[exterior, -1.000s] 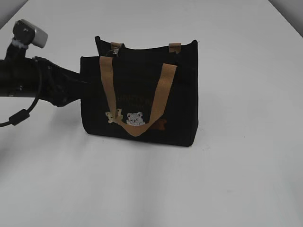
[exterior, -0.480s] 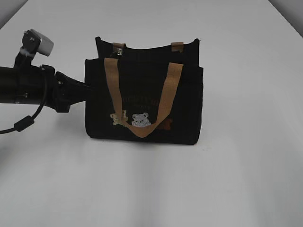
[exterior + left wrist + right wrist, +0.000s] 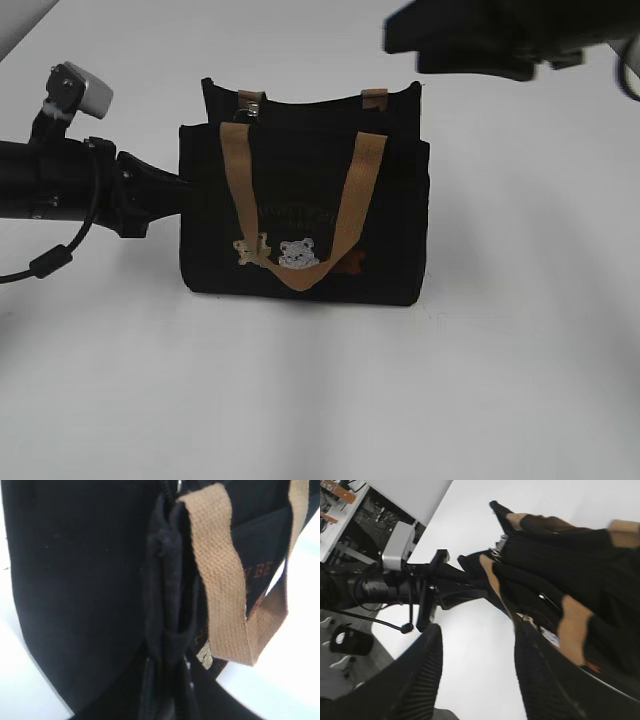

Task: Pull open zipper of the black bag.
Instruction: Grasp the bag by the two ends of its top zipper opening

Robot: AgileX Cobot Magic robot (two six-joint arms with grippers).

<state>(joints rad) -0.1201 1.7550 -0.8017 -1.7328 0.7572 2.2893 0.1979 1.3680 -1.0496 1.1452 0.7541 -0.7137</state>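
One bag [image 3: 305, 215] is standing upright mid-table [image 3: 520, 380], front facing the exterior camera; two tan handles [image 3: 300, 200] are showing on it; one zipper [image 3: 310, 108] is running left-right along the bag's top rim, its single silvery pull [image 3: 250, 103] sitting near the bag's left end; the left gripper [image 3: 165, 645] is pinching the fabric edge on the bag's left side, jaws closed on cloth; the right gripper [image 3: 475, 675] is hovering above and right of the bag, jaws apart and holding nothing; the pull is lying down and left of it, so I judge the right arm is to take it and draw rightward along the rim
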